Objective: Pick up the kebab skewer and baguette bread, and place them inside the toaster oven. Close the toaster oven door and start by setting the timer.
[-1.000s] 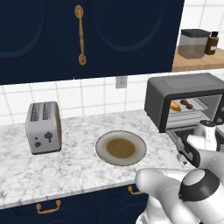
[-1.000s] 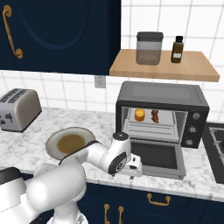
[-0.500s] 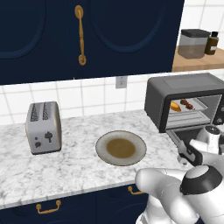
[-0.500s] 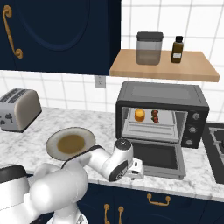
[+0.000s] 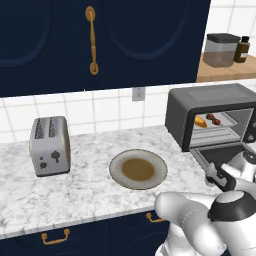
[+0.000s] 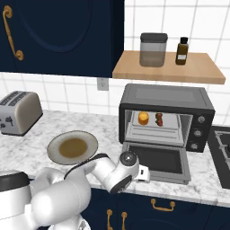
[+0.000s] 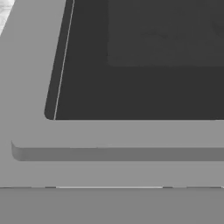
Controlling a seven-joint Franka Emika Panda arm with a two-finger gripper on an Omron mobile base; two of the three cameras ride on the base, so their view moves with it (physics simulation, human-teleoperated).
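The toaster oven stands open at the right of the counter. On its metal tray lie the baguette bread and, to its right, the kebab skewer. The toaster oven door lies folded down flat. My gripper hangs low at the door's front edge, open and empty. The hand view looks close onto the door's dark glass and its grey bar handle.
An empty round plate sits mid-counter, with a silver two-slot toaster to its left. Above the oven, a wooden shelf carries a jar and a bottle. A stove edge lies to the oven's right.
My hand has sunk a little and slid right along the front edge of the open door. Bread, skewer and door have stayed put.
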